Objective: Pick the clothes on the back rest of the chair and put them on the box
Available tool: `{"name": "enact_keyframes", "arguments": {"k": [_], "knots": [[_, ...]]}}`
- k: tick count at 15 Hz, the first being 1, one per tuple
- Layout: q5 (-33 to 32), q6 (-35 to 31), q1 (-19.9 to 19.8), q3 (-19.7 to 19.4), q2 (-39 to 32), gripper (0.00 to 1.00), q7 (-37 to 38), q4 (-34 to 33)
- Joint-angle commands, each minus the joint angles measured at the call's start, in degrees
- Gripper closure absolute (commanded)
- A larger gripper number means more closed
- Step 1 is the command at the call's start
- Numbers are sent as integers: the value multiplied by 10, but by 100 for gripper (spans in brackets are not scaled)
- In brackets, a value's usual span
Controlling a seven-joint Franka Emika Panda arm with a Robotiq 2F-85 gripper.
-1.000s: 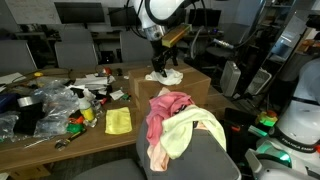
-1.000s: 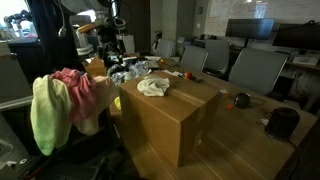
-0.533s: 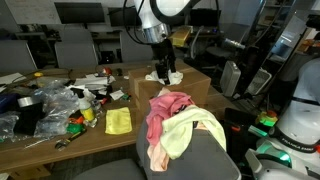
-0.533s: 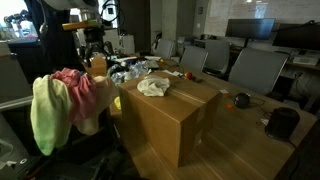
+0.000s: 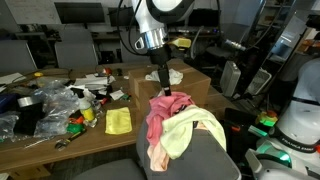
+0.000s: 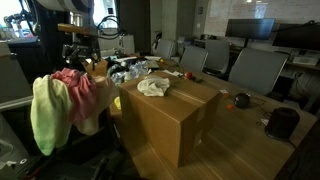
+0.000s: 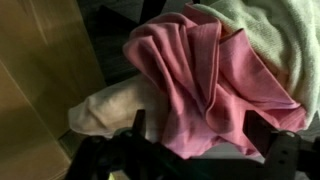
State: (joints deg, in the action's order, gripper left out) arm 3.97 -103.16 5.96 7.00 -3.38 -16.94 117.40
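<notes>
Shows hand [image 5: 165, 89], spread wide and empty, just above pink-red clothes [image 5: 172, 120] draped on back rest of the chair [image 5: 205, 158], near cardboard box [image 6: 170, 115].

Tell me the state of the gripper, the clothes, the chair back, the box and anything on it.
gripper: open, empty, over the clothes
clothes: bundled, draped over the back rest
back rest: top covered by the clothes
box: closed, pale cloth lying on top
pale cloth: crumpled, on the box

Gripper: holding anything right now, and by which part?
Nothing is held. The gripper is open, poised over the clothes draped on the back rest.
</notes>
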Motion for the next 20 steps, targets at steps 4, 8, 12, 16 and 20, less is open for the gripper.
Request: {"name": "enact_keyframes", "arguments": {"k": [4,8,12,16,20], "knots": [[61,53,-2,1,-21,0,-88,-21],[60,50,-1,4,-36,0,-88,-19],[58,50,0,7,-46,0,-79,-22],[56,52,1,11,-54,25,-76,-27],[51,49,2,13,-57,50,-66,-31]]}}
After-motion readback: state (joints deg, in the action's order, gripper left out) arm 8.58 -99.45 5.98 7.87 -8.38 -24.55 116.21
